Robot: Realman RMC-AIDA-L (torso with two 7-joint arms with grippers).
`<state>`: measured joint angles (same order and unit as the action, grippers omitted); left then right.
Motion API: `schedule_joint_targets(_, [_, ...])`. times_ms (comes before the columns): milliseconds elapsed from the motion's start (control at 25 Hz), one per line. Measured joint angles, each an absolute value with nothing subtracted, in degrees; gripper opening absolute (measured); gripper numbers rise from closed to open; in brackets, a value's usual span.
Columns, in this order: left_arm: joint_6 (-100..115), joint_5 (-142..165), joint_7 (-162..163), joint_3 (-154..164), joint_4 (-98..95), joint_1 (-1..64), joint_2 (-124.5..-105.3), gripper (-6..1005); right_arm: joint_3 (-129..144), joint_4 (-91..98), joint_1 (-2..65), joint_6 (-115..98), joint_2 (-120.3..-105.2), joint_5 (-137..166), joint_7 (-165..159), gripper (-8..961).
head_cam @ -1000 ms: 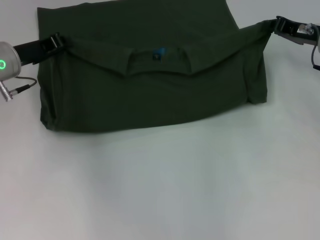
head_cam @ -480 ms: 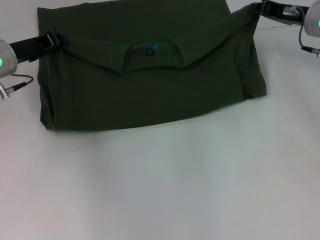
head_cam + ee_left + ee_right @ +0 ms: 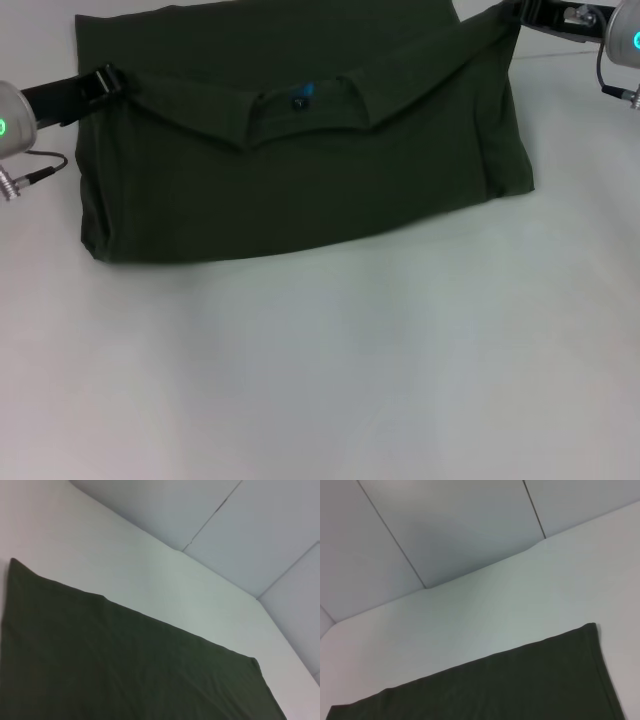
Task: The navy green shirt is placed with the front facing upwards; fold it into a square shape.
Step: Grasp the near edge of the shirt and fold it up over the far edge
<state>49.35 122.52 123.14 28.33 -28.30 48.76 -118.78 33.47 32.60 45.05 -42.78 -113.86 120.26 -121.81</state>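
The navy green shirt (image 3: 300, 150) lies folded across the upper half of the head view on the white table (image 3: 330, 370), its collar flap turned down with a small blue label (image 3: 305, 95) showing. The left claw (image 3: 105, 80) pinches the shirt's upper left corner; the right claw (image 3: 520, 14) pinches the upper right corner. The lower half of the frame is bare table.

The left gripper (image 3: 108, 80) and right gripper (image 3: 522, 14) are reaching inward from opposite sides (both pinching cloth), arms raised.
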Motion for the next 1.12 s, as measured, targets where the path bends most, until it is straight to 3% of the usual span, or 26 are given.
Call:
schedule_joint_targets(480, [49.26, 122.52, 123.45, 28.74, -28.19, 49.14, -118.65, 110, 33.49, 32.60, 45.02, -41.97, -113.81, 120.18, -121.73, 57])
schedule_joint_targets(680, [49.35, 123.07, 126.70, 29.10, -26.73, 49.35, -117.60, 129, 34.62, 32.54, 45.02, -41.43, -113.69, 120.42, -122.13, 59])
schedule_joint_targets(920, [49.26, 123.18, 128.03, 29.60, -26.77, 48.97, -117.36, 151, 35.39, 30.70, 45.28, -40.51, -112.43, 121.11, -122.40, 62])
schedule_joint_targets(1040, [49.44, 123.26, 128.08, 29.74, -26.85, 48.93, -117.42, 388, 35.80, 30.48, 45.53, -40.45, -112.01, 121.14, -122.43, 195])
schedule_joint_targets(1120, [49.44, 123.28, 128.08, 30.47, -26.88, 48.92, -117.39, 449, 36.07, 30.55, 45.58, -40.45, -111.99, 121.15, -122.48, 284])
